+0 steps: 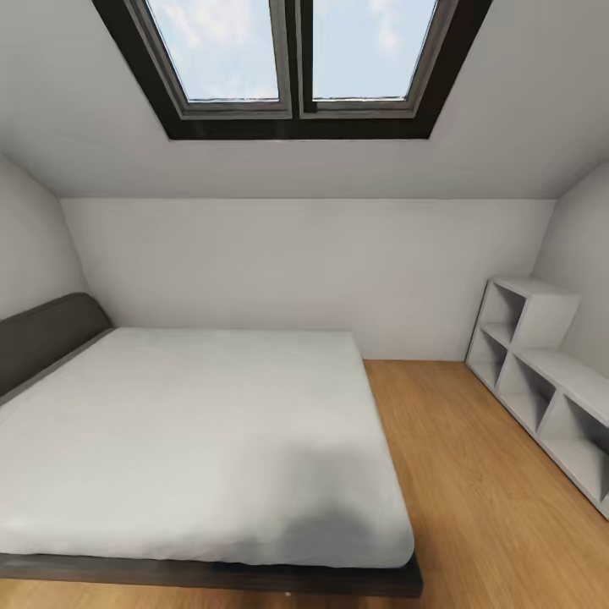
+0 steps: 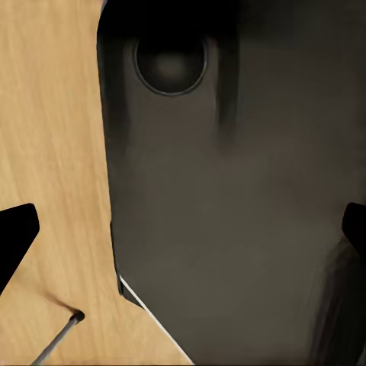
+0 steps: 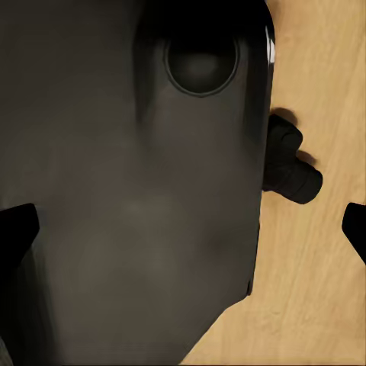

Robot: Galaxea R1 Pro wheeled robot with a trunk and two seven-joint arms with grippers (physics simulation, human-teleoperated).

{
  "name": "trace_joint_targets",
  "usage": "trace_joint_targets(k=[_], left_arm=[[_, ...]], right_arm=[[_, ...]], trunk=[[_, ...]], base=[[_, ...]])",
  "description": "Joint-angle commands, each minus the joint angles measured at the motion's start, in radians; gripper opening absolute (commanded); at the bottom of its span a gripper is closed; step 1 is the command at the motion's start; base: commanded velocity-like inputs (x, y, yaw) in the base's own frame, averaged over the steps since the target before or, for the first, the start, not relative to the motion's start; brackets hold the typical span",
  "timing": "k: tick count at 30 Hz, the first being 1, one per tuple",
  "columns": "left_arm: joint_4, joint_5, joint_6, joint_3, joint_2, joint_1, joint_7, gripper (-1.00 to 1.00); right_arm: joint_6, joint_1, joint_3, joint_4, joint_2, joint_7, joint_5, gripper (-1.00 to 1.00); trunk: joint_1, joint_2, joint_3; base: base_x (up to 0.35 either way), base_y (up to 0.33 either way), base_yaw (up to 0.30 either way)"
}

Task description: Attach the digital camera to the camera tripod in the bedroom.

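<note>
Well, the head view shows the white-walled bedroom, its grey-headboard white bed [image 1: 194, 440] at seven o'clock, white cube shelves [image 1: 541, 381] at four; finding camera and tripod should mean turning to search. In the left wrist view, the left gripper [image 2: 183, 229] stands apart over the robot's dark base [image 2: 236, 213] and light wood floor [image 2: 53, 137]. In the right wrist view, the right gripper [image 3: 183, 229] is likewise spread, empty.

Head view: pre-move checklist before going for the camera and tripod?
1. In the bedroom: ok, bed and skylight ahead.
2. Digital camera located: not ok, none on the bed, wood floor or cube shelves.
3. Camera tripod located: not ok, same areas checked.
4. Left gripper free: ok, tips spread, nothing between them.
5. Right gripper free: ok, tips spread, nothing held.
6. Path right of the bed: ok, bare floor up to the shelves.
</note>
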Motion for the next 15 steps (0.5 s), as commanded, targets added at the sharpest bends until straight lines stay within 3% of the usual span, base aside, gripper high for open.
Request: trace_joint_targets(k=[1,3,15], left_arm=[[0.000,0.000,0.000,0.000,0.000,0.000,0.000,1.00],[-0.003,0.005,-0.002,0.011,-0.011,0.000,-0.008,1.00],[-0.023,0.016,-0.023,0.019,-0.012,0.002,-0.008,1.00]], right_arm=[[0.000,0.000,0.000,0.000,0.000,0.000,0.000,1.00],[0.005,-0.002,0.010,0.002,-0.004,-0.004,0.005,1.00],[0.004,-0.002,0.010,0.000,-0.013,-0.005,0.007,1.00]], trunk=[[0.000,0.000,0.000],[0.000,0.000,0.000],[0.000,0.000,0.000]], base=[[0.000,0.000,0.000],[0.000,0.000,0.000],[0.000,0.000,0.000]])
